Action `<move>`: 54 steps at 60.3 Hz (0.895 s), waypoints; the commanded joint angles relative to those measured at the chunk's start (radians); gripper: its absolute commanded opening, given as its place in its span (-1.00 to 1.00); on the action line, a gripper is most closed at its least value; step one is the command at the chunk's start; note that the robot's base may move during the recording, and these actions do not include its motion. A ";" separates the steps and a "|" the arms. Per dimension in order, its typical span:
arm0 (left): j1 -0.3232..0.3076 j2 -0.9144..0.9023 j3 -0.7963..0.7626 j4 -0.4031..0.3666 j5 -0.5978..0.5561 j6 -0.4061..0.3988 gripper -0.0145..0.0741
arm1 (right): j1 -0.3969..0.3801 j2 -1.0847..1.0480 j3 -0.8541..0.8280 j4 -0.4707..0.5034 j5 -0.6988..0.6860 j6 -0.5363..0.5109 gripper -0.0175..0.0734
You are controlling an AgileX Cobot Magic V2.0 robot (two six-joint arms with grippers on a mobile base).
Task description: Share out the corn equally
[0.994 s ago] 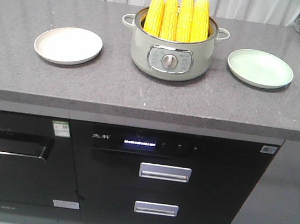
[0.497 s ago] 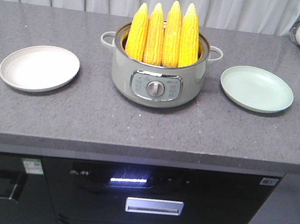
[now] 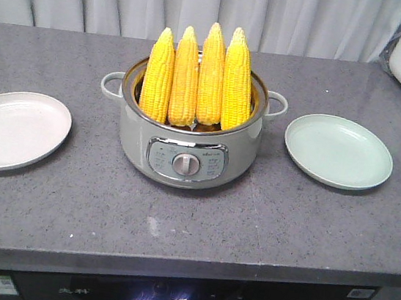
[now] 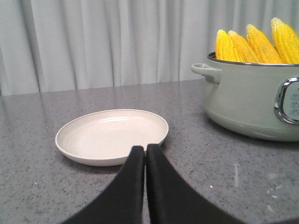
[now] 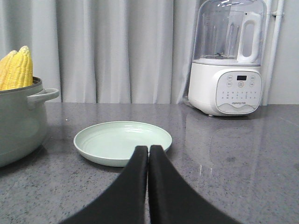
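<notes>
- Four corn cobs [image 3: 211, 77] stand upright, tips up, side by side and touching, in the grey-green pot [image 3: 133, 145] at centre of the front view.
- 2 plates, both bare: white plate [image 3: 11, 129] at left edge and green plate [image 3: 339, 150] at right, each apart from the pot on the grey counter [image 3: 175, 228].
- Left gripper [image 4: 145, 149]: bottom centre of left wrist view, jaws pressed together w/ nothing between them. It sits low over the counter, just short of the white plate's near rim. Pot w/ cob tips shows at right edge of that view.
- Right gripper [image 5: 148, 148]: also together and empty, bottom centre of right wrist view, pointing at the green plate. Pot handle at left edge, white blender-type appliance [image 5: 229, 60] upper right.
- Neither arm shows in the front view.
- Step, as I read it: the very start. No cob is out yet, so 0 of 4 placed. An equal split should mean 2 per plate.
- Next move prob. calls for:
  - parting the jaws wide enough for a cob;
  - raising the arm above the pot rim, since the cobs stick up well over it;
  - gripping the upper part of an outer cob and lifting straight up till its base clears the rim;
  - laying it flat on that side's plate.
- Watch: cobs are packed tight, so pulling one may tip its neighbour. A round cob may also roll on a shallow plate.
</notes>
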 commanded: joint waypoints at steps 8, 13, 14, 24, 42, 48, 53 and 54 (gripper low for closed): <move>0.000 -0.014 0.010 -0.009 -0.074 -0.005 -0.69 | -0.002 -0.007 0.010 -0.010 -0.078 -0.004 -0.64; 0.000 -0.014 0.010 -0.009 -0.074 -0.005 -0.69 | -0.002 -0.007 0.010 -0.010 -0.078 -0.004 -0.64; 0.000 -0.014 0.010 -0.009 -0.074 -0.005 -0.69 | -0.002 -0.007 0.010 -0.010 -0.078 -0.004 -0.64; 0.000 -0.014 0.010 -0.009 -0.074 -0.005 -0.69 | -0.002 -0.007 0.010 -0.010 -0.078 -0.004 -0.64; 0.000 -0.014 0.010 -0.009 -0.074 -0.005 -0.69 | -0.002 -0.007 0.010 -0.010 -0.078 -0.004 -0.64; 0.000 -0.014 0.010 -0.009 -0.074 -0.005 -0.69 | -0.002 -0.007 0.010 -0.010 -0.078 -0.004 -0.64; 0.000 -0.014 0.010 -0.009 -0.074 -0.005 -0.69 | -0.002 -0.007 0.010 -0.010 -0.078 -0.004 -0.64; 0.000 -0.014 0.010 -0.009 -0.074 -0.005 -0.69 | -0.002 -0.007 0.010 -0.010 -0.078 -0.004 -0.64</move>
